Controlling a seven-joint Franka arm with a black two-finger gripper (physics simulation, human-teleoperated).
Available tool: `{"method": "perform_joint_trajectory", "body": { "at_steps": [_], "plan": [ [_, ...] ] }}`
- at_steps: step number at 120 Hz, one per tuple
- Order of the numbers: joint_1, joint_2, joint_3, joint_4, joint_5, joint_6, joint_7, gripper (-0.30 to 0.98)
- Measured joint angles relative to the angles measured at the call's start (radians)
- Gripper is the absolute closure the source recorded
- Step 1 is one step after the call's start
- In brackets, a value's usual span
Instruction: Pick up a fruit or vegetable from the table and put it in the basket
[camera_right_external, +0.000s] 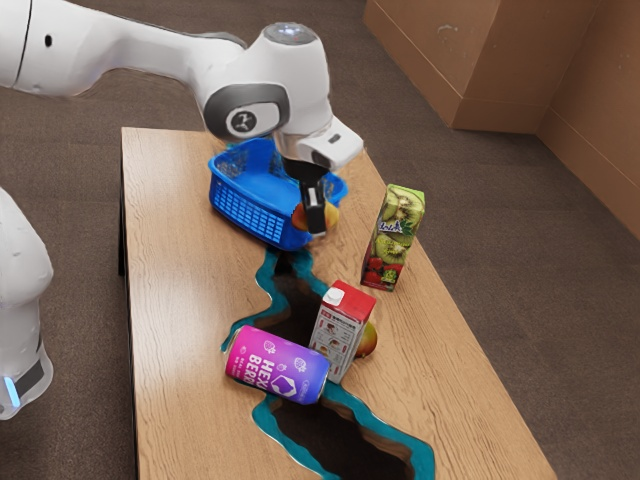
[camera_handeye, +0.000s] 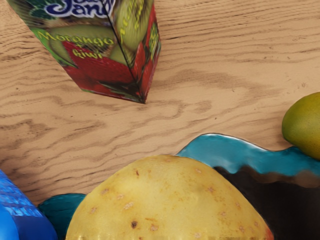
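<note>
My gripper (camera_right_external: 317, 222) is at the near side of the blue basket (camera_right_external: 245, 208), beside its rim, in the exterior view. It is shut on a yellow, potato-like piece (camera_right_external: 332, 216) with an orange tint; one finger covers part of it and the far finger is hidden. In the wrist view the speckled yellow piece (camera_handeye: 167, 200) is large at the lower edge, with the blue basket (camera_handeye: 22, 215) close by. A green-and-orange mango (camera_right_external: 368, 340) lies partly hidden behind the red-topped carton; the mango (camera_handeye: 306, 125) appears green in the wrist view.
A kiwi juice carton (camera_right_external: 393, 240) stands upright near the table's right edge. The red-topped carton (camera_right_external: 342, 332) stands beside a pink-purple can (camera_right_external: 277, 365) lying on its side. A dark, teal-edged strip (camera_right_external: 350, 435) runs along the wooden table (camera_right_external: 170, 300) toward the basket.
</note>
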Motion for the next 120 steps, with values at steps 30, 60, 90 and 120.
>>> {"method": "perform_joint_trajectory", "body": {
  "at_steps": [30, 60, 90, 120],
  "plan": [
    [0.335, -0.022, 0.003, 0.023, 0.017, -0.008, 0.022, 0.36],
    [0.404, 0.106, -0.002, 0.112, 0.02, -0.008, 0.063, 0.37],
    [0.389, 0.016, -0.007, 0.021, -0.002, -0.006, 0.083, 0.37],
    [0.427, -0.048, -0.01, -0.044, -0.048, -0.006, 0.091, 0.37]
  ]
}}
